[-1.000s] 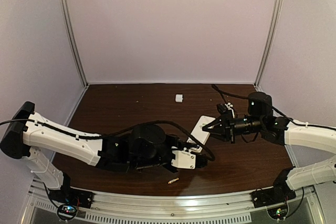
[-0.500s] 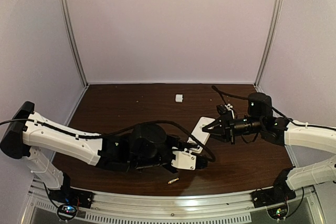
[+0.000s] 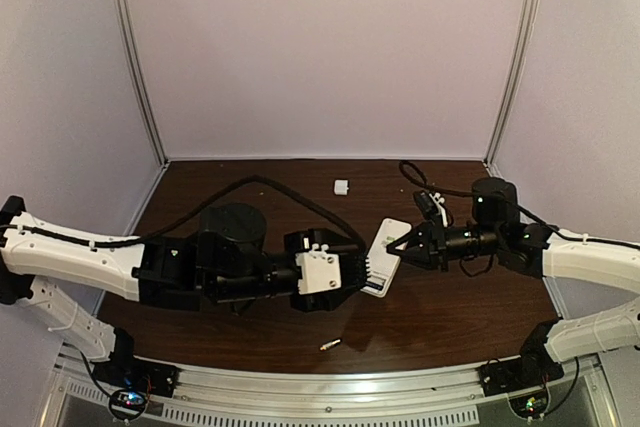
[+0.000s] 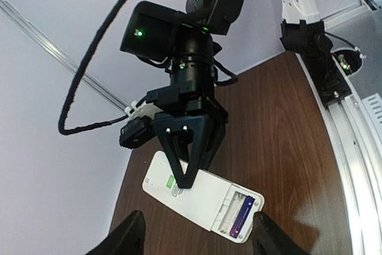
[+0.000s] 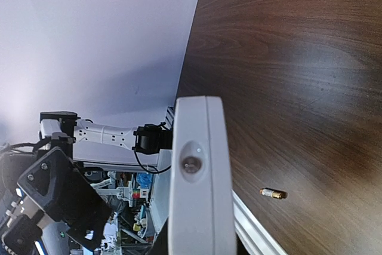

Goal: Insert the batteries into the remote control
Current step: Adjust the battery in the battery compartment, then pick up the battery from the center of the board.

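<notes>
The white remote control (image 3: 386, 255) is held in the air over mid-table, and my right gripper (image 3: 404, 243) is shut on its far half. In the left wrist view the remote control (image 4: 197, 194) shows an uncovered battery bay (image 4: 237, 212) with one dark purple battery (image 4: 240, 218) lying in the outer slot. My left gripper (image 4: 200, 244) stands open just short of that end, one finger on each side and touching nothing. A second battery (image 3: 330, 345) lies loose near the table's front edge, also seen as the battery (image 5: 273, 193) in the right wrist view beside the remote's end face (image 5: 196, 171).
A small flat white plastic piece (image 3: 341, 187) rests toward the back of the brown table (image 3: 250, 197). A metal rail (image 3: 330, 387) runs along the front edge. Pale walls close in the left, back and right sides.
My left gripper has opened and risen a little, still close to the remote's near end, and the left arm has moved with it. The right gripper still holds the remote.
</notes>
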You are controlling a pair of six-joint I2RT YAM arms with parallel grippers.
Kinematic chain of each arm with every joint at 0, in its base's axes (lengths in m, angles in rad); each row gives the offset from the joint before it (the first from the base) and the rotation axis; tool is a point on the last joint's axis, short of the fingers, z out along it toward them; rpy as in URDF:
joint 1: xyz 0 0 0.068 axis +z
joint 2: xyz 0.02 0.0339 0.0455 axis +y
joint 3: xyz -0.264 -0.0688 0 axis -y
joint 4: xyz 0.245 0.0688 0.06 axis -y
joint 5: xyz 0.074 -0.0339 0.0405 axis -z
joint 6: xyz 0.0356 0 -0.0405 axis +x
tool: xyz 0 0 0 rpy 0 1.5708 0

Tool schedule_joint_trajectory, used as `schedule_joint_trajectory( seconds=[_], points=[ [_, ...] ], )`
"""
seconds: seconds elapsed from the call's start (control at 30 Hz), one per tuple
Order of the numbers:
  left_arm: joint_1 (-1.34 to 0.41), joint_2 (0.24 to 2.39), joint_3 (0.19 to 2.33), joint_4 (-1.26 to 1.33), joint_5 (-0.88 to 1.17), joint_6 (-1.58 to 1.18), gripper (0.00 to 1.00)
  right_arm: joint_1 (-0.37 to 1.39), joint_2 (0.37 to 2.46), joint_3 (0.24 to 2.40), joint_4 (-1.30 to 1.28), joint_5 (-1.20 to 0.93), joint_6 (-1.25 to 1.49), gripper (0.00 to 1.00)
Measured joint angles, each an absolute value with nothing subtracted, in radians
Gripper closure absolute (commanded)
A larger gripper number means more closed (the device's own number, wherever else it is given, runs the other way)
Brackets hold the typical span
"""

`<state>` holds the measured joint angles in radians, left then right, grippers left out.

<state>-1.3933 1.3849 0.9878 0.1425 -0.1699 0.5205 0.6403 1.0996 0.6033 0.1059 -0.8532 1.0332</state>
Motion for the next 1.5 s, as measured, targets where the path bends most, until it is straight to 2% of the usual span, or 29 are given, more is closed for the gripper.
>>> schedule_joint_trajectory(
  seconds=[0.33, 0.43, 0.7, 1.03, 1.5],
  points=[
    [-1.349, 1.274, 0.833, 0.01, -0.096, 0.21, 0.51, 0.628, 1.02, 0.617, -0.016, -0.813, 0.746, 1.0],
    [-1.335, 1.282, 0.802, -0.057, -0.069, 0.099, 0.57, 0.628, 1.011, 0.638, -0.072, -0.788, 0.682, 1.0],
    [-1.334, 1.405, 0.791, -0.142, -0.021, -0.081, 0.65, 0.599, 0.986, 0.64, -0.163, -0.759, 0.618, 1.0],
    [-1.334, 1.59, 0.838, -0.166, 0.062, -0.103, 0.65, 0.532, 0.944, 0.63, -0.192, -0.794, 0.601, 1.0],
    [-1.334, 1.697, 0.874, -0.165, 0.07, -0.107, 0.66, 0.517, 0.878, 0.612, -0.191, -0.826, 0.589, 1.0]
  ],
)
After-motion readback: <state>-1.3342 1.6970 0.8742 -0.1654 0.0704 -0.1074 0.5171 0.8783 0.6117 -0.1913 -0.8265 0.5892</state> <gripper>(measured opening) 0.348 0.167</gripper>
